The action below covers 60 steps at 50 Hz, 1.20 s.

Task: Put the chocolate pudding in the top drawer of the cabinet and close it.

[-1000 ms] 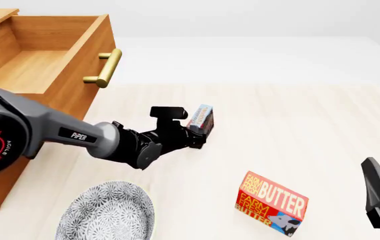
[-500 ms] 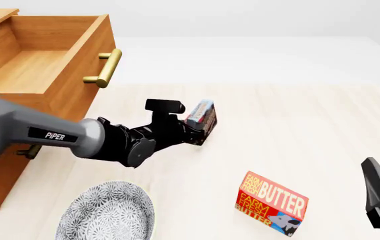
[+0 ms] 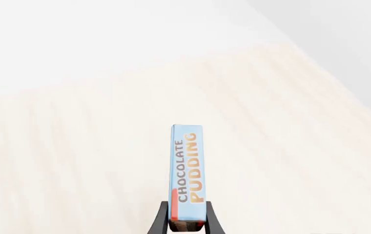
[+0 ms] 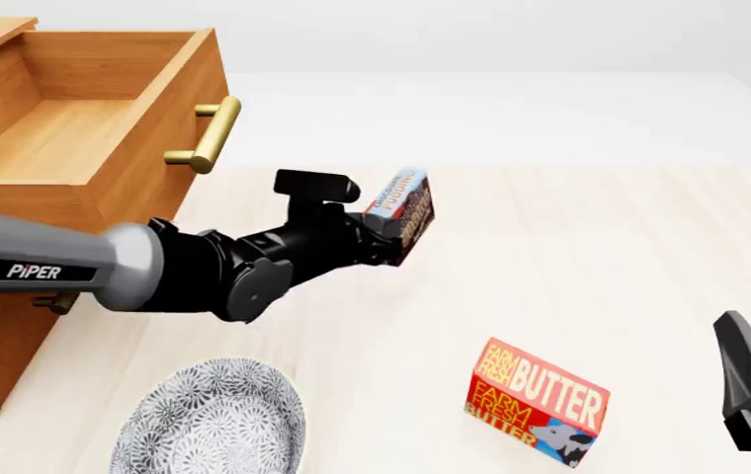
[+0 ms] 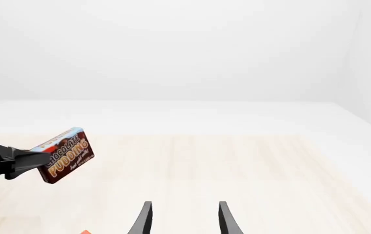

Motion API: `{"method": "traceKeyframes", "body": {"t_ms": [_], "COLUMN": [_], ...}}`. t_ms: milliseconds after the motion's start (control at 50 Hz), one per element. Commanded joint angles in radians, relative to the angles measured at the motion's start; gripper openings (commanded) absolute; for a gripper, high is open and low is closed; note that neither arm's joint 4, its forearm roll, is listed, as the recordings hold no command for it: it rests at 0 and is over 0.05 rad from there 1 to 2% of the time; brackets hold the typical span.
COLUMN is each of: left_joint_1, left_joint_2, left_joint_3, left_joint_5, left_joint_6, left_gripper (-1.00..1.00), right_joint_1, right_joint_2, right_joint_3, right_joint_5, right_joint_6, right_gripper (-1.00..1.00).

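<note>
Chocolate pudding (image 4: 399,205) — clamped in your left claw (image 4: 378,235), now lifted off the bench (image 4: 587,257) and nearer the top drawer (image 4: 59,128), which stands open. Right claw (image 5: 182,219) — parted, idle.

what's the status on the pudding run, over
Left gripper shut on chocolate pudding, lifted off table. Right gripper open, idle. Top drawer open, path clear.

A red-orange butter box (image 4: 536,402) stands on the pale wooden table (image 4: 587,257), well right of a grey patterned plate (image 4: 210,420).
</note>
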Motion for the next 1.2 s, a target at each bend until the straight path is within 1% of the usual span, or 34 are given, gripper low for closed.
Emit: {"method": "traceKeyframes", "body": {"t_ms": [20,280,400,420,460,520,660,700,740,840,860,900,940,1000,1020,1060,1080,1120,1200], "left_joint_1": [-0.012,-0.048,-0.073,-0.069,-0.073,-0.066,-0.056,-0.055,-0.053,-0.046,-0.058,-0.052,-0.049,-0.047,-0.045,-0.041,-0.040,-0.039,-0.021], "left_joint_2": [-0.082,-0.149,-0.211,-0.219,-0.227,-0.252,-0.285,-0.292,-0.314,-0.343,-0.362,-0.366,-0.370,-0.383,-0.381,-0.385,-0.375,-0.381,-0.401], "left_joint_3": [0.011,0.018,0.029,0.025,0.031,0.020,0.018,0.014,-0.009,-0.023,-0.017,-0.023,-0.049,-0.064,-0.072,-0.060,-0.071,-0.070,-0.098], "left_joint_5": [0.020,0.047,0.071,0.084,0.081,0.111,0.142,0.149,0.190,0.219,0.211,0.221,0.259,0.279,0.291,0.277,0.296,0.297,0.336], "left_joint_6": [0.038,0.063,0.081,0.101,0.102,0.105,0.135,0.138,0.147,0.158,0.160,0.150,0.172,0.178,0.193,0.196,0.221,0.211,0.240], "left_gripper": [-1.00,-1.00,-1.00,-1.00,-1.00,-1.00,-1.00,-1.00,-1.00,-1.00,-1.00,-1.00,-1.00,-1.00,-1.00,-1.00,-1.00,-1.00,-1.00], "right_joint_1": [0.000,0.000,0.000,0.000,0.000,0.000,0.000,0.000,0.000,0.000,0.000,0.000,0.000,0.000,0.000,0.000,0.000,0.000,0.000], "right_joint_2": [0.000,0.000,0.000,0.000,0.000,0.000,0.000,0.000,0.000,0.000,0.000,0.000,0.000,0.000,0.000,0.000,0.000,0.000,0.000], "right_joint_3": [0.000,0.000,0.000,0.000,0.000,0.000,0.000,0.000,0.000,0.000,0.000,0.000,0.000,0.000,0.000,0.000,0.000,0.000,0.000], "right_joint_5": [0.000,0.000,0.000,0.000,0.000,0.000,0.000,0.000,0.000,0.000,0.000,0.000,0.000,0.000,0.000,0.000,0.000,0.000,0.000], "right_joint_6": [0.000,0.000,0.000,0.000,0.000,0.000,0.000,0.000,0.000,0.000,0.000,0.000,0.000,0.000,0.000,0.000,0.000,0.000,0.000], "right_gripper": [1.00,1.00,1.00,1.00,1.00,1.00,1.00,1.00,1.00,1.00,1.00,1.00,1.00,1.00,1.00,1.00,1.00,1.00,1.00]}}
